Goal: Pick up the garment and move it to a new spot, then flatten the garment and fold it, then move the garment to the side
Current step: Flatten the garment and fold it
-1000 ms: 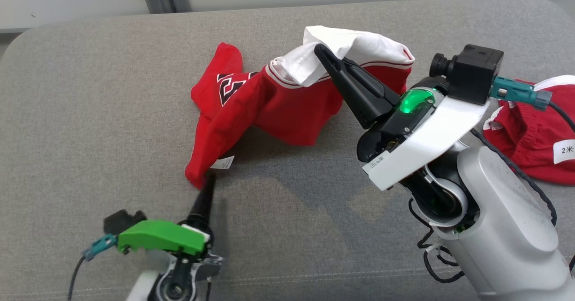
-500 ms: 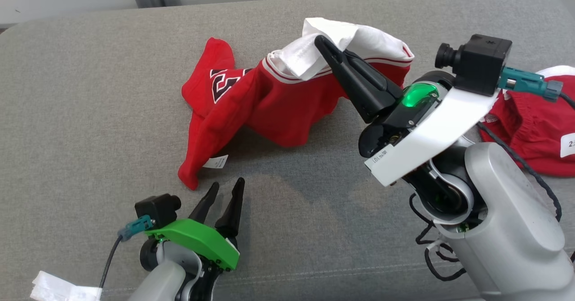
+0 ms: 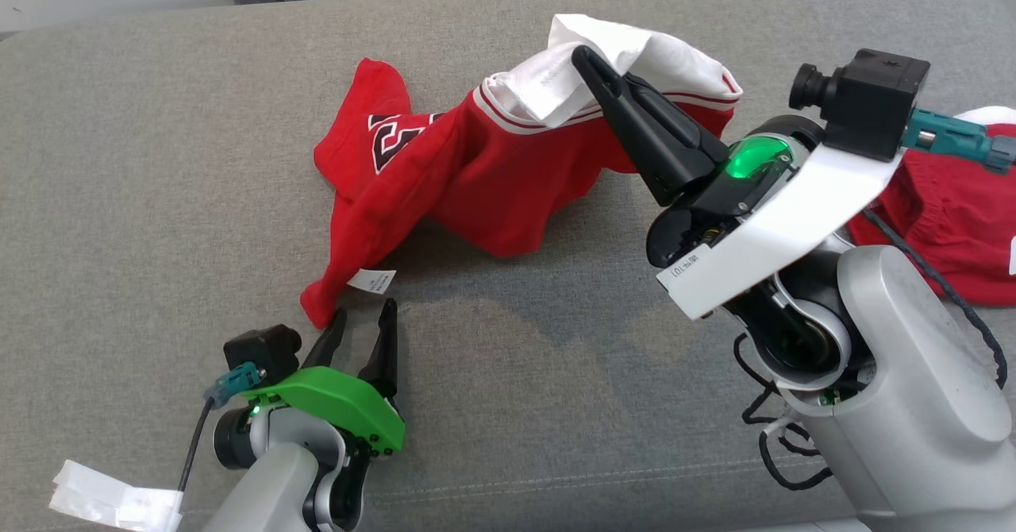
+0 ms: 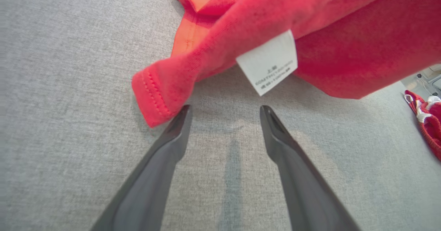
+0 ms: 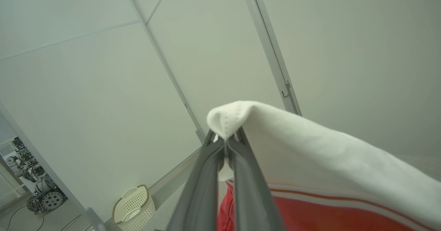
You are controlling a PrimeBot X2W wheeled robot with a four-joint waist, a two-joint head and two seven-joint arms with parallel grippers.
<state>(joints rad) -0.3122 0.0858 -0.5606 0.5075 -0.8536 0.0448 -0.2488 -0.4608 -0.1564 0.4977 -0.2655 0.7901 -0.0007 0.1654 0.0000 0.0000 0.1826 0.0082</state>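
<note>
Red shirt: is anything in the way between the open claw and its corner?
No, nothing visible is. The left gripper is open right at the shirt corner, with bare grey cushion between its fingers. One fingertip sits at the hem; I cannot tell if it touches.

cushion (image 3: 159, 159): grey woven cloth, matt, with a fine rough weave.
garment (image 3: 508, 190): red cloth, matt, with a soft fuzzy nap and a stitched hem; the white part is thinner, smoother cloth.
tag (image 4: 268, 63): white, flat, smooth, printed; cloth or paper, cannot tell.
left fingers (image 4: 162, 169): dark grey, smooth, matt, plastic-looking.
right fingers (image 5: 203, 189): dark grey, smooth, faint sheen.
green cover (image 3: 333, 409): plastic, smooth, slight gloss.
white cover (image 3: 778, 222): plastic, smooth, satin.
forearm (image 3: 913, 373): silver-grey shell, smooth, soft sheen.
camera (image 3: 873, 99): black matt casing.
basket (image 5: 134, 207): cream plastic, perforated.
wall (image 5: 86, 86): pale panels, smooth, matt.
</note>
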